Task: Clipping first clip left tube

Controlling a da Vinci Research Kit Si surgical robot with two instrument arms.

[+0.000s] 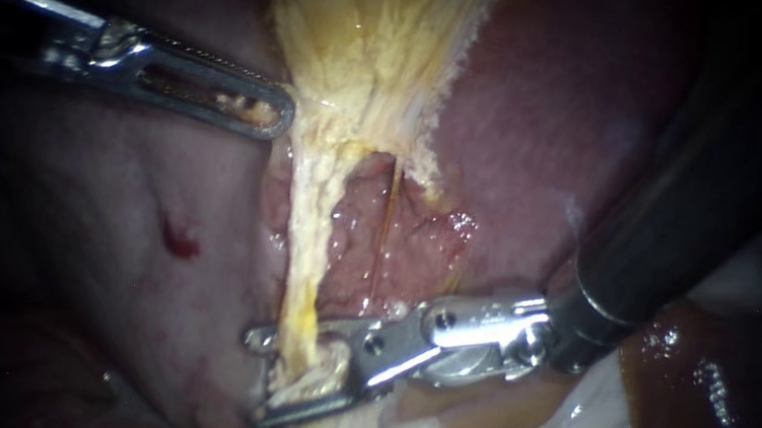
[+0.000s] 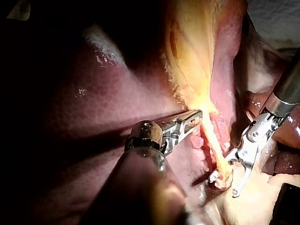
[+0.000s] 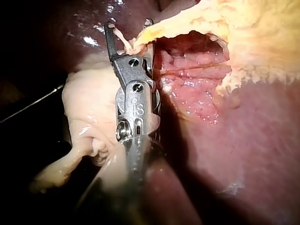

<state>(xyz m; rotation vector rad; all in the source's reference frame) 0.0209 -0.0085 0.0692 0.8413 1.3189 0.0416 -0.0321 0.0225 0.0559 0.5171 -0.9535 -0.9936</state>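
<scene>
At 6 o'clock the right instrument (image 1: 259,377) stands with jaws apart astride the pale left tube (image 1: 308,234), hiding its lower end, while at 10 o'clock the left instrument (image 1: 280,115) pinches the edge of the yellow tissue (image 1: 378,24), both shafts cut off in darkness

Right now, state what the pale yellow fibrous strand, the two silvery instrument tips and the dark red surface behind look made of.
The pale yellow fibrous strand: soft fatty tissue, apparently; stringy, wet-glossy. The left instrument and right instrument: polished metal, judging by bright mirror-like glints. The dark red liver: smooth moist organ tissue with a wet sheen.
</scene>
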